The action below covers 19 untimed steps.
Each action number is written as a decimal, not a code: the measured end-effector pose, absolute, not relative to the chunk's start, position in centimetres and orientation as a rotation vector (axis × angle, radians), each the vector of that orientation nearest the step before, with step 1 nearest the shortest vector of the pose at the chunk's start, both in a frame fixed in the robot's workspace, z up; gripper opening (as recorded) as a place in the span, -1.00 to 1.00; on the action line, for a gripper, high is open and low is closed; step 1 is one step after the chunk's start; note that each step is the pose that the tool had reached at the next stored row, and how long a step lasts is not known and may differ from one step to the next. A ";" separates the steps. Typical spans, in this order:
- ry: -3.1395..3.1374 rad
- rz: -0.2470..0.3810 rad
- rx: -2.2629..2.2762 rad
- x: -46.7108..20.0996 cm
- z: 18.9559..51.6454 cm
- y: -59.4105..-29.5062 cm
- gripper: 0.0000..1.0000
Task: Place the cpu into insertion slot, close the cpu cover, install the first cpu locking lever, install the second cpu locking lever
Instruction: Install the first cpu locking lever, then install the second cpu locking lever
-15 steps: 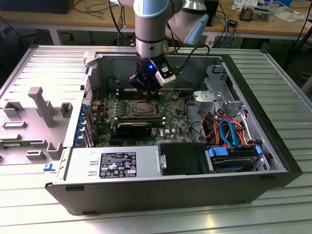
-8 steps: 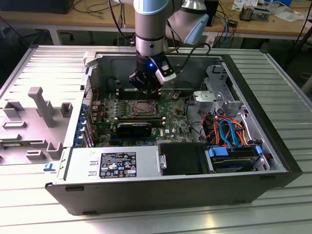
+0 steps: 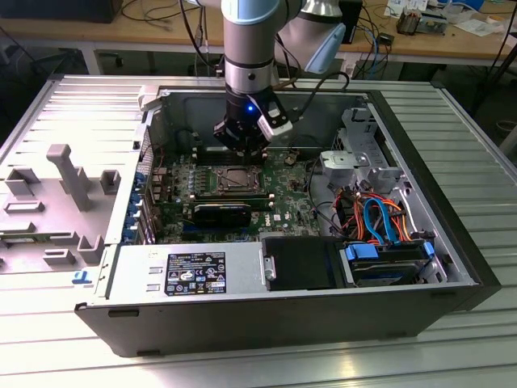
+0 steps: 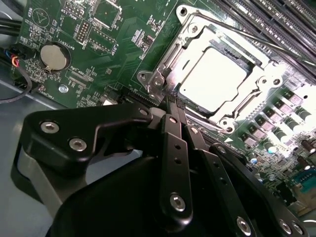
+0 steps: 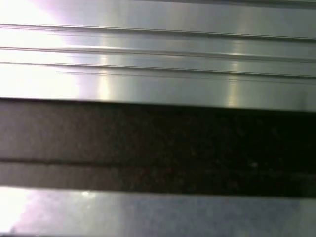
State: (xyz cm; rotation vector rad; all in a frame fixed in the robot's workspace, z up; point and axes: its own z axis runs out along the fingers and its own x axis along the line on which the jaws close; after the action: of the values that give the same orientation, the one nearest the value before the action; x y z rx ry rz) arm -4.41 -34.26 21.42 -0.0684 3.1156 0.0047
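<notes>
On my exterior view, the gripper [image 3: 245, 153] hangs just above the insertion slot [image 3: 229, 179] on the green motherboard [image 3: 283, 194]. My second wrist view shows its fingers [image 4: 174, 111] pressed together, empty, tips beside the cpu cover [image 4: 195, 47], which lies down around the seated cpu [image 4: 212, 79].

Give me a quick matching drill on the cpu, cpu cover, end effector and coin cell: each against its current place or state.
1 cpu
2 cpu cover
3 end effector
4 coin cell

a closed down as a frame around the chip
b round, silver, on the green board
c seated in the socket
d fingers together at the socket's corner

Pairs: 1-c, 2-a, 3-d, 4-b
</notes>
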 end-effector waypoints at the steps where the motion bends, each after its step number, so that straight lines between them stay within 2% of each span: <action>1: 3.116 0.005 -0.069 -4.4 21.4 -34.3 -0.79; 19: 3.116 0.005 -0.069 -4.4 21.4 -35.2 -0.79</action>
State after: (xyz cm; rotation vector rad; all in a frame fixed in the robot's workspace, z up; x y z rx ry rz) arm -4.41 -35.24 21.42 -0.0687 3.1156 0.0048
